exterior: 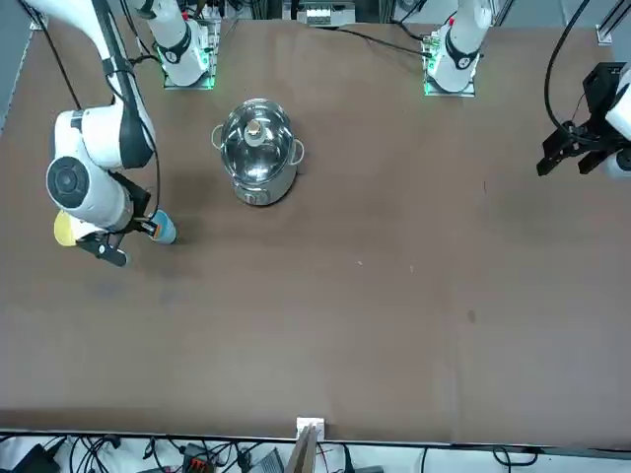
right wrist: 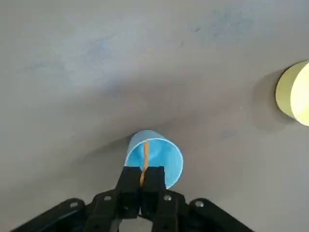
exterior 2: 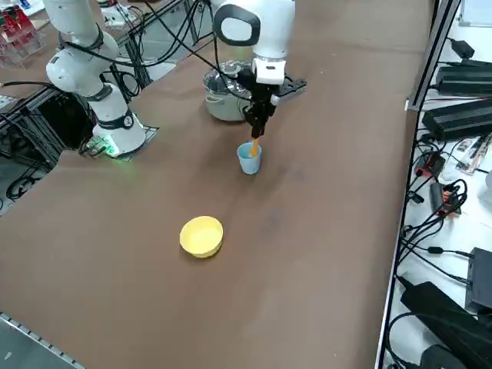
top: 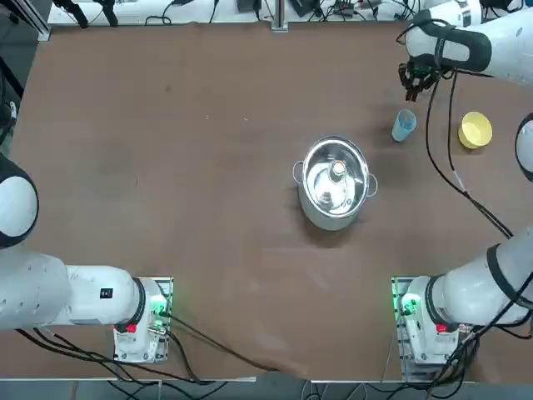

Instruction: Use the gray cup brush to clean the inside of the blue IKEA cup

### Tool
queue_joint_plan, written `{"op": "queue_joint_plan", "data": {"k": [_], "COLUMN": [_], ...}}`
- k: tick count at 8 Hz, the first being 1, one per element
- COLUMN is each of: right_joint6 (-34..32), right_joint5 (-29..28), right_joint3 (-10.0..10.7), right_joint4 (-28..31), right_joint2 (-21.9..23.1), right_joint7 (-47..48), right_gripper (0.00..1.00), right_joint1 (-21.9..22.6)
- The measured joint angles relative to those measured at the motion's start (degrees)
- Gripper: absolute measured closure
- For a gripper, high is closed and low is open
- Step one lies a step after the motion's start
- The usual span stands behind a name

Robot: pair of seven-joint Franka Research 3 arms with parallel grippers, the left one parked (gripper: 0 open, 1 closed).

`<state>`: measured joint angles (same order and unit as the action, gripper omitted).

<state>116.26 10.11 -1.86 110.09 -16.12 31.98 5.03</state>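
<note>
Brush (right wrist: 146,155) clamped by its orange handle in right gripper (right wrist: 143,176), probably leaving the lower end free to scrub. Handle slants into mouth of blue cup (exterior 2: 249,159). Cup on table (exterior 2: 307,231), apart from yellow bowl (exterior 2: 201,237), likely giving arm room.

Bare table separates the steel pot (top: 335,183) from the blue cup (top: 404,126).

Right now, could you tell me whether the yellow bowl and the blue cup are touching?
Apart: the right side view shows bare table between the yellow bowl and the blue cup.
</note>
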Motion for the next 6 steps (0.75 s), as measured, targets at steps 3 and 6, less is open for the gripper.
{"op": "queue_joint_plan", "data": {"k": [3,6], "right_joint6": [-0.36,-4.31], "right_joint5": [0.0,0.0], "right_joint3": [-0.07,0.07], "right_joint4": [0.0,-0.06], "right_joint2": [-0.48,-0.54], "right_joint7": [1.33,1.68], "right_gripper": [0.96,0.96], "right_joint1": [0.9,0.86]}}
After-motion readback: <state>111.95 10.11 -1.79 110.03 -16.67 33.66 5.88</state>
